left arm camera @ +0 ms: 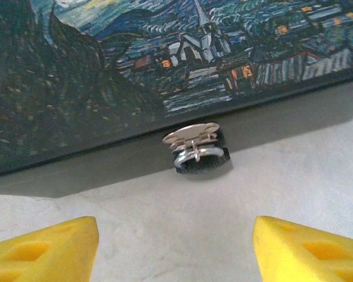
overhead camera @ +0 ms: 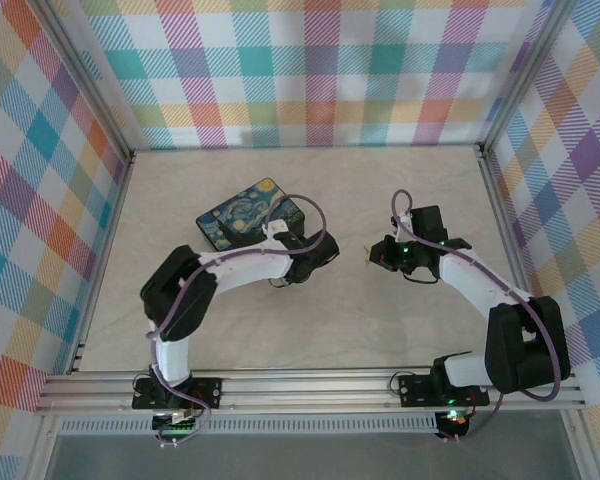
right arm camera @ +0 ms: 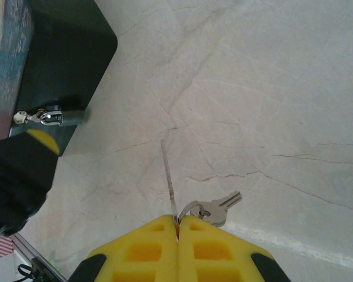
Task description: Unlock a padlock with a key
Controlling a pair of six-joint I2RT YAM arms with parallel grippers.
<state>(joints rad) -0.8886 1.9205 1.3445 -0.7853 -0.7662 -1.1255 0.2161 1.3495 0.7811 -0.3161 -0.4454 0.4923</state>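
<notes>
Pale marbled tabletop carries a black starry-night-lidded box whose tiny dark padlock hangs before the left gripper, jaws spread seemingly to steady it, while the right gripper, jaws closed, pinches the thin silvery key blade-forward.

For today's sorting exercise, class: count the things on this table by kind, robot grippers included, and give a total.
Black box with starry-night painted lid: 1
Small dark padlock with silvery shackle: 1
Thin silvery metal keys: 2, one pinched, one hanging
Silvery key ring: 1
Yellow-tipped grippers: 2, left gripper, right gripper
Total: 7
</notes>
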